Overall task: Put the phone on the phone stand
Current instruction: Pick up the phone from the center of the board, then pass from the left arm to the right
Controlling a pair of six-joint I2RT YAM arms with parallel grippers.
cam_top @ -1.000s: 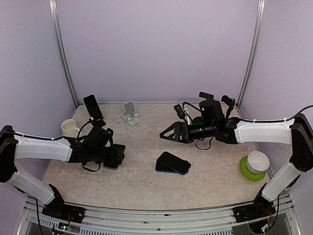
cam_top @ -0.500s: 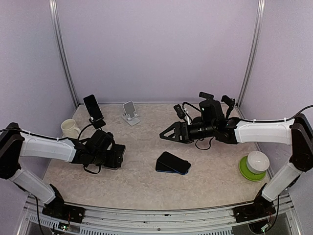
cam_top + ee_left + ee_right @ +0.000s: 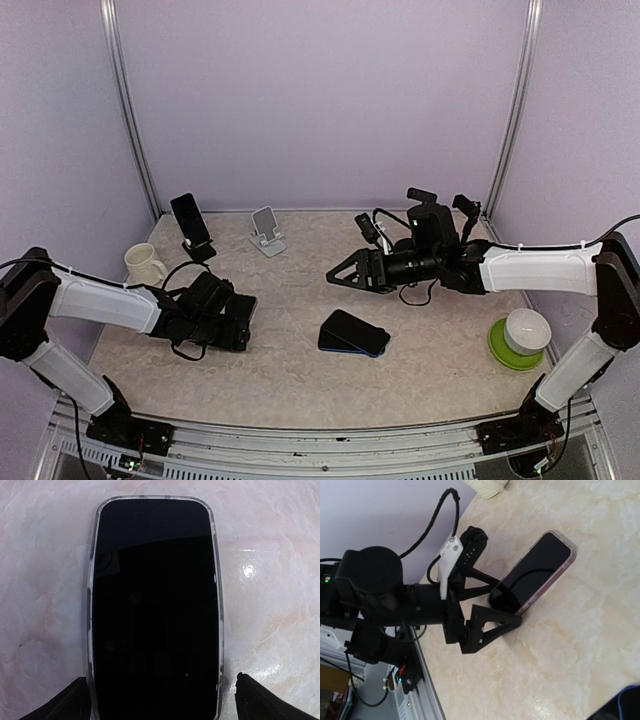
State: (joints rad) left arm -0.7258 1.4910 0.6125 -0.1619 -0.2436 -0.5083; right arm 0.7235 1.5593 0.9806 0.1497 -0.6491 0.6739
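A black phone in a clear case lies flat on the marble table; it also shows in the right wrist view as the phone. My left gripper is low over its near end and open, one fingertip on each long side, apart from the case. An empty white phone stand sits at the back of the table. My right gripper hovers open at mid-table and holds nothing.
Another dark phone leans on a black stand at the back left. A cream mug is behind the left arm. A dark phone on a blue one lies at centre. A white bowl on a green plate is at right.
The left arm has dropped lower, bringing its open gripper down around the flat phone's end. The right arm has not moved.
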